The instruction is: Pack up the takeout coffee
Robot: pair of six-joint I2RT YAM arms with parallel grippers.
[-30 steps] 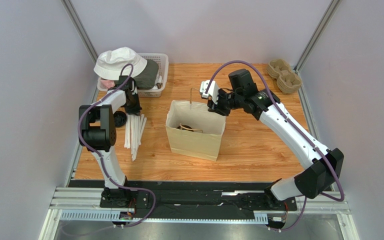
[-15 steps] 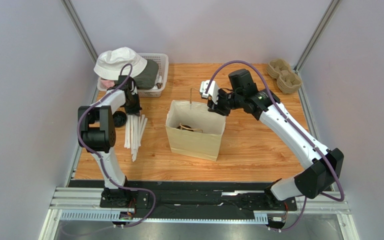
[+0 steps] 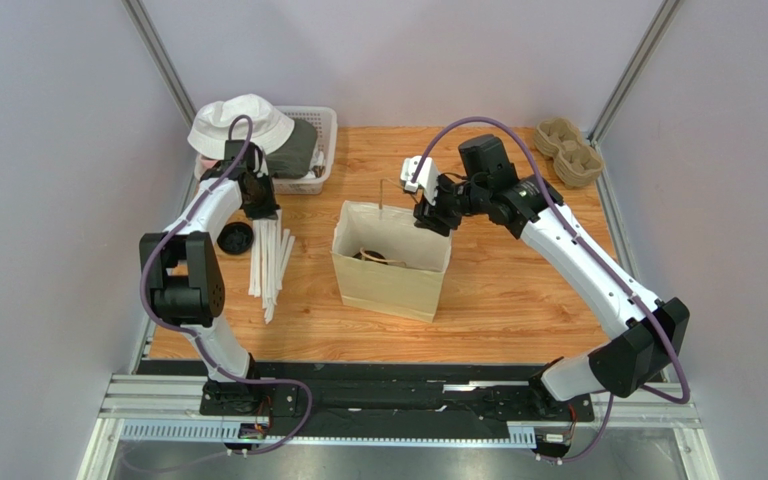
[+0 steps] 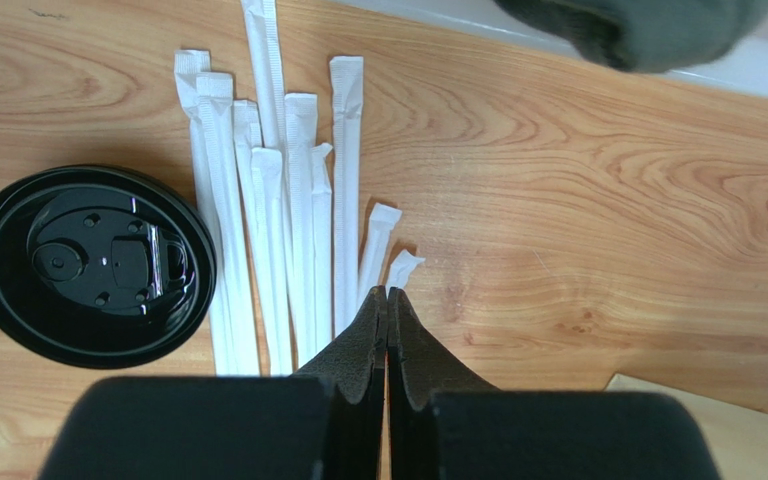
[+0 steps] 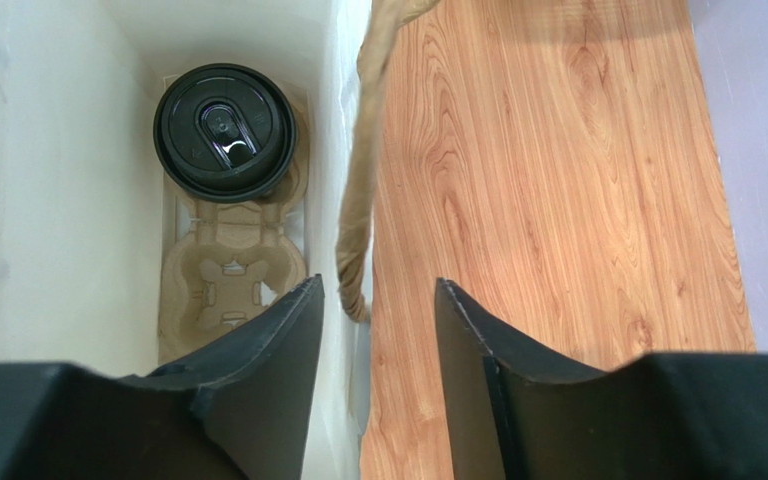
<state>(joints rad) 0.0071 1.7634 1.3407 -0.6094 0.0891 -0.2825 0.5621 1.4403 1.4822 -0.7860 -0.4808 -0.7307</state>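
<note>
The takeout coffee point(image 5: 224, 132), a cup with a round black lid seen from above, stands in a pulp cup tray point(image 5: 230, 275) at the bottom of the brown paper bag point(image 3: 390, 280). My right gripper point(image 5: 378, 285) is open above the bag's far right rim point(image 3: 432, 215). One finger is over the bag's inside and the other is over the wood, with the bag wall and a paper handle point(image 5: 358, 200) between them. My left gripper point(image 4: 388, 292) is shut and empty, just above the wrapped straws point(image 4: 288, 200), far left of the bag point(image 3: 261, 205).
A loose black lid point(image 4: 88, 265) lies left of the straws. A white basket point(image 3: 324, 125) with a white hat point(image 3: 238, 122) and dark cloth stands at the back left. Spare pulp trays point(image 3: 568, 150) sit at the back right corner.
My left arm's elbow has swung left and its gripper has shifted slightly toward the back over the straws. The right gripper has barely moved at the bag's rim.
</note>
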